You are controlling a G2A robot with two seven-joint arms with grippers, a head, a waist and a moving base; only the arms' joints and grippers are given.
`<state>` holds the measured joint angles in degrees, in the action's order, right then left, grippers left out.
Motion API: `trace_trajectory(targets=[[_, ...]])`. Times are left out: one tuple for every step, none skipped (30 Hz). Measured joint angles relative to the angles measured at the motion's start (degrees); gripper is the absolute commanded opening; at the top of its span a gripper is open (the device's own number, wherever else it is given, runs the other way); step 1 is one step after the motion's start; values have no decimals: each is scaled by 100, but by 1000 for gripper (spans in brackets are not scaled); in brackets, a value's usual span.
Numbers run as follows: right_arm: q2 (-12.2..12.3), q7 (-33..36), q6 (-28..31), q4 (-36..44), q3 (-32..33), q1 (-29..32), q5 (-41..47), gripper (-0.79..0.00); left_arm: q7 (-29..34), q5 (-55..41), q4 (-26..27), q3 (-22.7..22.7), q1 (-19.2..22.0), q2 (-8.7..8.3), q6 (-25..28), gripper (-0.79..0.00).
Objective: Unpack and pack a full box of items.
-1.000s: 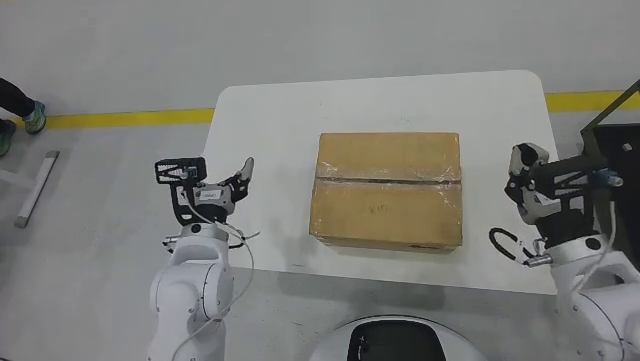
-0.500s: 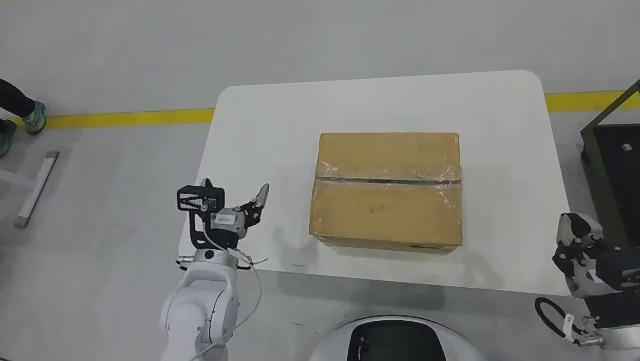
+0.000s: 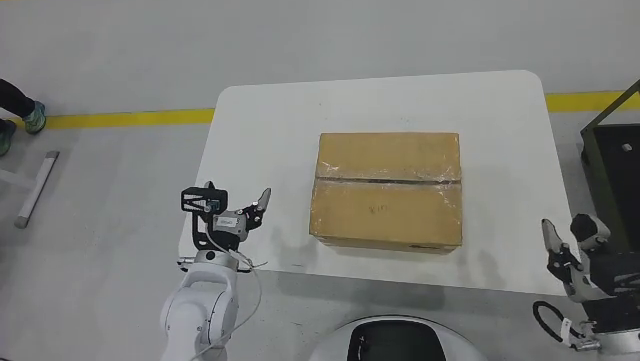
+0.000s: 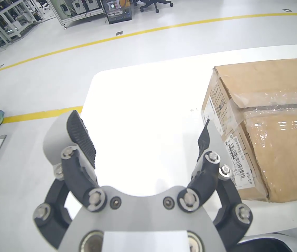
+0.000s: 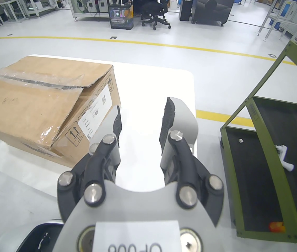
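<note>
One taped box (image 3: 388, 189), long axis and seam (image 3: 388, 178) left to right.

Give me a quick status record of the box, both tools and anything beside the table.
box: on the table, flaps closed, clear tape along top seam
left tool: open, empty, over the table near its left edge, apart from the box
right tool: open, empty, by the table's near right corner, apart from the box
cart: green, on the floor right of the table
stage: box not yet opened
</note>
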<state>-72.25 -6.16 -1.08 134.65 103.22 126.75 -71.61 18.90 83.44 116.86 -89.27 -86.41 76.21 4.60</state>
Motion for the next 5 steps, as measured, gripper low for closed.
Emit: trace_trajectory(targets=[[0, 0, 0, 0, 0, 0, 0, -411, 0, 0, 0, 0, 0, 0, 0, -1], [0, 0, 0, 0, 0, 0, 0, -411, 0, 0, 0, 0, 0, 0, 0, 0], [0, 0, 0, 0, 0, 0, 0, -411, 0, 0, 0, 0, 0, 0, 0, 0], [0, 0, 0, 0, 0, 0, 0, -411, 0, 0, 0, 0, 0, 0, 0, 0], [0, 0, 0, 0, 0, 0, 0, -411, 0, 0, 0, 0, 0, 0, 0, -1]])
